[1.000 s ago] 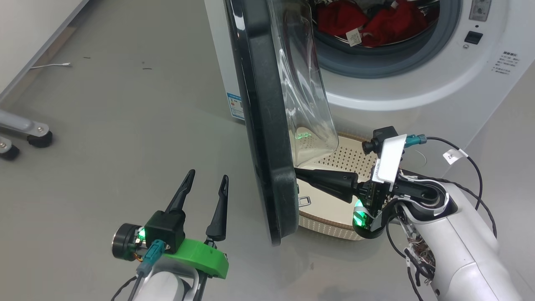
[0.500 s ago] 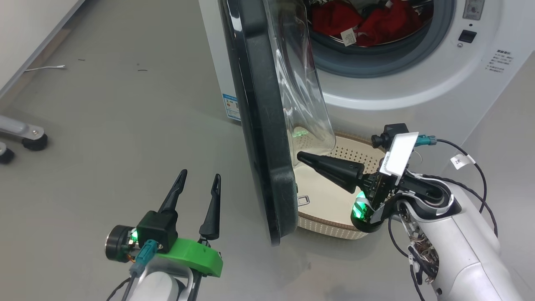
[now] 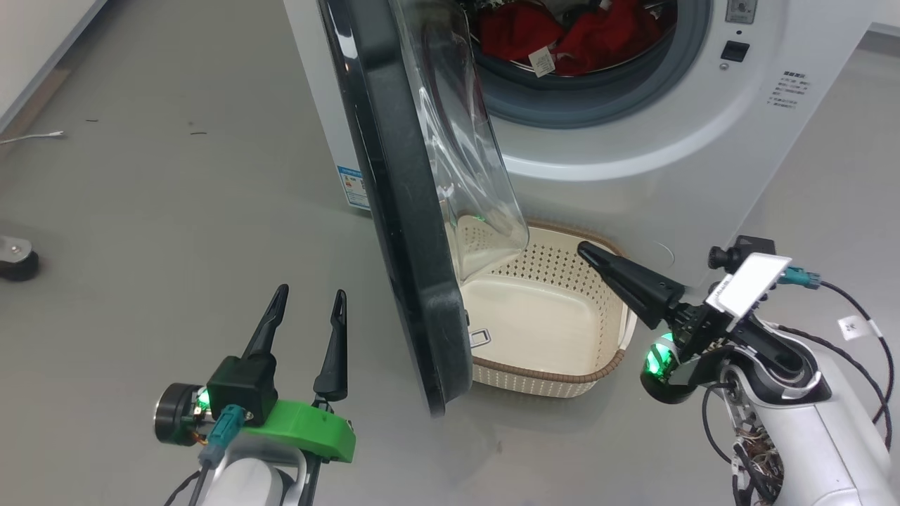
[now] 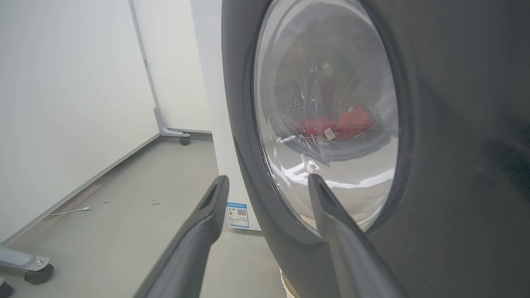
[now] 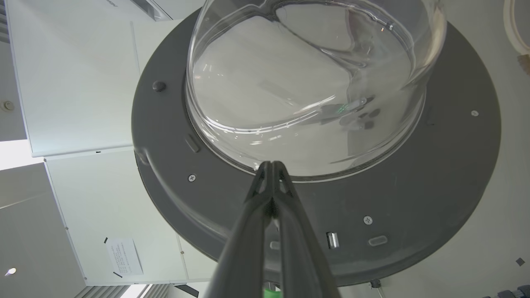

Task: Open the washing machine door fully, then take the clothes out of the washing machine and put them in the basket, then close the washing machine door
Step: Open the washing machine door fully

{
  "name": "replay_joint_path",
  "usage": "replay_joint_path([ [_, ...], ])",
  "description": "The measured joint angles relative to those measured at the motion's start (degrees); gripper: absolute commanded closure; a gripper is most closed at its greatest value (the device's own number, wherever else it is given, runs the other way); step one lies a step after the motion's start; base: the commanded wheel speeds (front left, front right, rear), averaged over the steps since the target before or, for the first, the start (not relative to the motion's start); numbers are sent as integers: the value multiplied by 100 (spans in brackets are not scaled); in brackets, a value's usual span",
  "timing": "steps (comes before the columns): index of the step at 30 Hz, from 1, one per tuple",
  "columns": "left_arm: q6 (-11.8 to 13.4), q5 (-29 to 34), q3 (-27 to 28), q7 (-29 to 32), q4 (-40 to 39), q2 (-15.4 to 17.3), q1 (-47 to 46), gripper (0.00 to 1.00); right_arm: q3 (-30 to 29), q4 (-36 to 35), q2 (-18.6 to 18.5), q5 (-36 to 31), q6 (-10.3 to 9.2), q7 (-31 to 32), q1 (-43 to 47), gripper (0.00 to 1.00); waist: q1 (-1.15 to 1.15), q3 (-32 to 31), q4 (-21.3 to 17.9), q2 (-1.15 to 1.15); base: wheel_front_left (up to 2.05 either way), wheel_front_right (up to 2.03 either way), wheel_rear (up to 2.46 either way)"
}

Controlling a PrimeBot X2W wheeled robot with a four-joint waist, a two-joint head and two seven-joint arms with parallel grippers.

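Draw back rightward from door [image 3: 394,211] with right gripper [image 3: 587,250], pinched shut, empty; steer left gripper [image 3: 311,292], spread wide, clear of its swing.

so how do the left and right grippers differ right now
The left gripper has its jaws open; the right gripper has them shut together. The left gripper sits on the outer side of the washing machine door, the right gripper on its glass-bowl side, near the basket. Both hold nothing.
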Motion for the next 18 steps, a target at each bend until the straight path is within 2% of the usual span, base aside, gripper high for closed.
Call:
replay_joint_path([
  [1,0,9,10,0,1,0,9,0,-78,-100,-23,-57,0,-92,85,93,0,-6,-29,0,0,0,0],
  [2,0,11,20,0,1,-1,20,0,-141,-201,-53,-111,0,-162,158,73,0,-13,-56,0,0,0,0],
  [3,0,11,25,0,4,0,33,0,-176,-301,-91,-177,0,-214,225,56,0,-19,-83,0,0,0,0],
  [4,0,14,36,0,10,-1,40,0,-240,-393,-110,-257,0,-300,297,31,0,-26,-111,0,0,0,0],
  [5,0,19,47,0,12,0,42,0,-301,-465,-124,-343,0,-394,370,0,0,-35,-138,0,0,0,0],
  [11,0,69,121,0,40,0,64,0,-533,-777,-316,-957,0,-953,917,0,0,-92,-297,0,0,0,0],
  [18,0,79,199,0,66,1,169,0,-711,-1060,-525,-2041,0,-1896,1474,0,0,-164,-455,0,0,0,0],
])
